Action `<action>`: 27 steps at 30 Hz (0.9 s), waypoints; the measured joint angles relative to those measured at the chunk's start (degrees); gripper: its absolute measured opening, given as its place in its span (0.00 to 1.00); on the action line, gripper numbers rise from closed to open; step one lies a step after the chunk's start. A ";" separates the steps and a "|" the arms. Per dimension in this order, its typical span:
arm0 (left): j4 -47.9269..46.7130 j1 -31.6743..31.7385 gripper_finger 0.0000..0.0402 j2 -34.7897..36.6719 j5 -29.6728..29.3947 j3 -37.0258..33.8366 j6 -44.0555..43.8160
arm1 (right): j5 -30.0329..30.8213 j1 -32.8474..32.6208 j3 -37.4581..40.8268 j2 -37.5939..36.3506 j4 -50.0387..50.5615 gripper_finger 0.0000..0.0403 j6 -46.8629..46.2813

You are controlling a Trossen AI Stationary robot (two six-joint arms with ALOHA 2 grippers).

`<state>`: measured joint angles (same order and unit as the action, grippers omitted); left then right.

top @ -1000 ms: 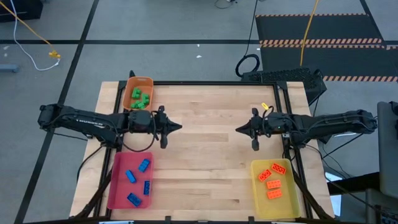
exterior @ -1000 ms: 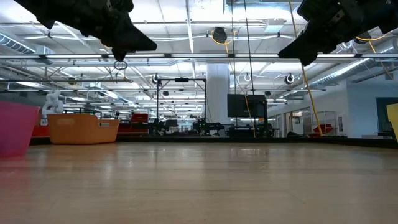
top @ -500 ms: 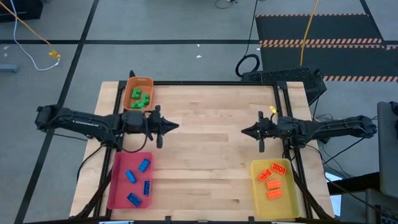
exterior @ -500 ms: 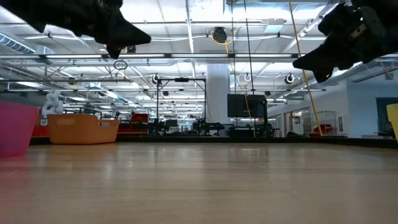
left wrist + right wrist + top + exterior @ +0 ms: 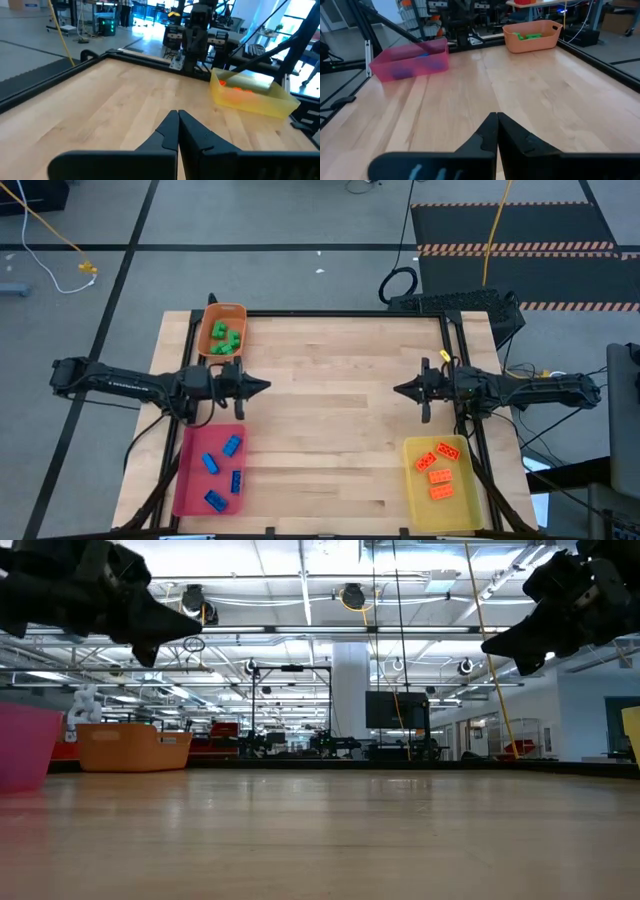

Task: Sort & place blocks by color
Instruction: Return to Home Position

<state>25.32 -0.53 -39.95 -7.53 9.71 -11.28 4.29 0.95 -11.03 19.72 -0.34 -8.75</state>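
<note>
Green blocks (image 5: 224,338) lie in the orange tray (image 5: 237,313) at the far left corner, blue blocks (image 5: 222,471) in the pink tray (image 5: 190,485) at the near left, and orange blocks (image 5: 438,469) in the yellow tray (image 5: 460,505) at the near right. My left gripper (image 5: 266,386) hovers shut above the table's left side, between the orange and pink trays, holding nothing. My right gripper (image 5: 397,390) hovers shut above the right side, just far of the yellow tray. In the wrist views both finger pairs (image 5: 178,116) (image 5: 496,116) are closed together over bare wood.
The wooden tabletop (image 5: 330,420) lies bare between the two grippers. A black rail frames the table's far edge (image 5: 345,313) and sides. A black case (image 5: 455,303) sits beyond the far right corner. Cables run on the floor.
Both arms have drawn back from the middle of the table: the left gripper toward the left edge, the right gripper toward the right edge. Both stayed shut. The blocks and trays have not moved.
</note>
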 joint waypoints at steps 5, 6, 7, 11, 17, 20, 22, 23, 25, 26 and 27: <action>1.37 0.00 0.00 3.82 0.00 -4.38 1.00 | -0.03 0.00 0.00 -0.59 0.63 0.00 -0.39; 2.94 0.00 0.00 4.45 0.02 -5.52 1.47 | -0.04 0.00 0.01 -0.56 0.91 0.00 -0.48; 5.10 0.02 0.01 5.04 0.06 -6.80 1.92 | -0.02 0.00 0.21 -0.56 0.97 0.00 -0.52; 7.11 0.00 0.00 7.38 1.02 -8.93 2.98 | -0.06 0.00 2.37 -0.93 -0.28 0.00 -0.62; 2.43 0.00 0.00 9.93 1.97 -9.15 3.20 | -0.08 0.00 5.20 -3.89 -2.37 0.00 -0.93; 0.59 0.00 0.00 11.54 1.97 -9.15 3.14 | -0.09 0.00 5.79 -6.42 -1.68 0.00 -1.05; -0.68 0.00 0.01 12.83 1.97 -9.15 3.02 | -0.09 0.00 5.84 -8.20 -0.26 0.00 -1.05; -1.63 0.00 0.00 13.55 1.98 -9.15 2.71 | -0.09 0.00 5.86 -9.16 0.69 0.00 -1.05; -3.23 0.00 0.00 14.92 1.97 -9.15 2.20 | -0.09 0.00 5.86 -11.13 2.39 0.00 -1.07; -4.07 0.00 0.00 15.52 1.97 -9.15 2.14 | -0.11 0.00 5.86 -12.06 3.22 0.00 -1.08; -4.69 0.00 0.00 16.09 1.99 -9.15 2.14 | -0.19 0.00 5.83 -13.00 3.64 0.00 -1.09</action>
<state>20.62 -0.54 -23.86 -5.54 0.56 -9.15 4.10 0.95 -5.20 6.72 3.30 -9.85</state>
